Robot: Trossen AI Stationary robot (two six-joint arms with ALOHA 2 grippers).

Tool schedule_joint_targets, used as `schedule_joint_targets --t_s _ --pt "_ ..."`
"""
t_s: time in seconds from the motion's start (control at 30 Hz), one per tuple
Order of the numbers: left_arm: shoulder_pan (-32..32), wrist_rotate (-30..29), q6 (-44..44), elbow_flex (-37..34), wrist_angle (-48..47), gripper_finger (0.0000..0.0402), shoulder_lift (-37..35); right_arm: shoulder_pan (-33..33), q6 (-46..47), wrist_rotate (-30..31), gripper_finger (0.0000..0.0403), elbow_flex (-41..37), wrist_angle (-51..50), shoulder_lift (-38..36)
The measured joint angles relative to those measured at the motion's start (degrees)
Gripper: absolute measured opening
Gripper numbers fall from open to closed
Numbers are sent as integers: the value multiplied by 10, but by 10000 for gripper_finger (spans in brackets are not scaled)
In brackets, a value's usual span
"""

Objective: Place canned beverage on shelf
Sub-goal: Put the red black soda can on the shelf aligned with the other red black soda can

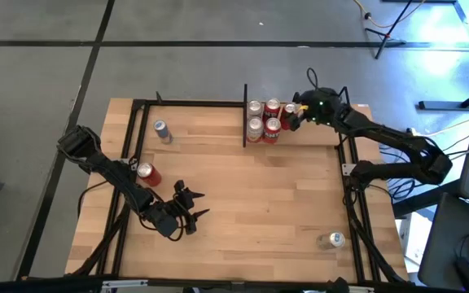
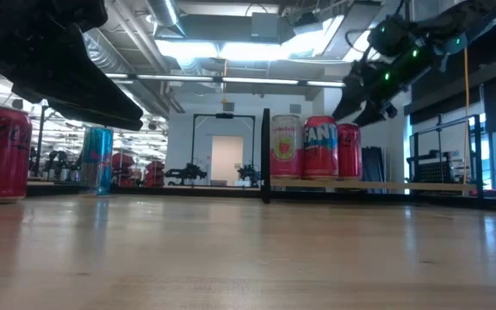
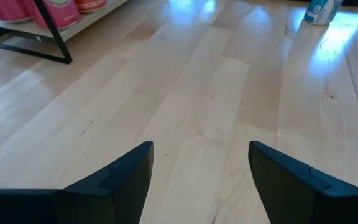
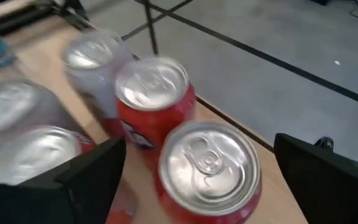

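Observation:
The shelf (image 1: 300,138) is a light wood bay at the table's far edge, right of a thin black divider plate (image 1: 245,122). Several cans stand upright on it (image 1: 264,118), red and pink in the low view (image 2: 320,148). My right gripper (image 1: 294,116) is open above the cans' right end. In the right wrist view (image 4: 201,149) its fingers stand apart on either side of a red can (image 4: 209,168), clear of it. My left gripper (image 1: 192,205) is open and empty over the table's near left, and also shows in the left wrist view (image 3: 201,155).
A red cola can (image 1: 146,172) and a blue can (image 1: 161,130) stand on the table's left part. Another can (image 1: 334,239) stands near the front right corner. Black frame posts (image 1: 344,155) edge the table. Bare wood lies in the middle.

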Motion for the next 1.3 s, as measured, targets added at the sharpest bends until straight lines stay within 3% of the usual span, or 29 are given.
schedule_joint_targets --t_s 0.17,0.33,0.53,0.77,1.1,1.3 --pt "0 10 15 0 -1 253 -18 8 -1 -48 376 81 -121 -53" --pt "3 36 53 0 -1 253 -80 88 0 -49 373 113 -151 -95" --pt "8 107 152 0 -3 253 -167 239 -3 5 373 87 -96 -96" --pt "35 89 194 1 -47 271 -238 372 -6 91 374 31 8 -59" --pt "120 102 211 1 -236 389 -343 440 -14 127 374 11 115 18" --pt "125 110 155 1 -293 395 -369 447 -14 126 374 11 153 69"
